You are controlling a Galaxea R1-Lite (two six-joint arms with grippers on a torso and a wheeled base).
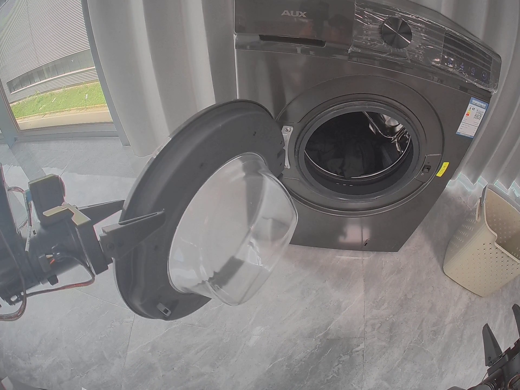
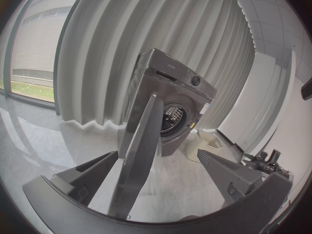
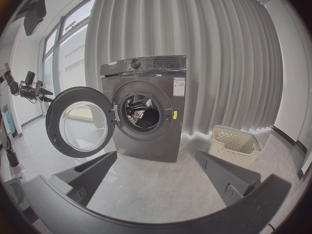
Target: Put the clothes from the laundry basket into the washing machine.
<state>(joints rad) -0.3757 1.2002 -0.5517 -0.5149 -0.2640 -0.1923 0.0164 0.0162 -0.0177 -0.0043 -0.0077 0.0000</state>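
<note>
The grey washing machine (image 1: 374, 55) stands with its round door (image 1: 189, 158) swung wide open to the left. Dark clothes (image 3: 148, 117) lie inside the drum (image 1: 357, 147). The cream laundry basket (image 3: 234, 145) sits on the floor to the machine's right, and its visible inside looks bare. My left gripper (image 1: 142, 209) is open at the door's outer rim, and in the left wrist view the door edge (image 2: 139, 153) stands between its fingers (image 2: 94, 169). My right gripper (image 3: 156, 160) is open and holds nothing, low at the near right (image 1: 504, 329), well back from the basket (image 1: 476, 250).
Pale curtains (image 1: 162, 55) hang behind the machine, and a window (image 1: 49, 55) is at the far left. Marble floor (image 1: 325, 310) stretches open in front of the machine. The open door juts far out over the floor on the left.
</note>
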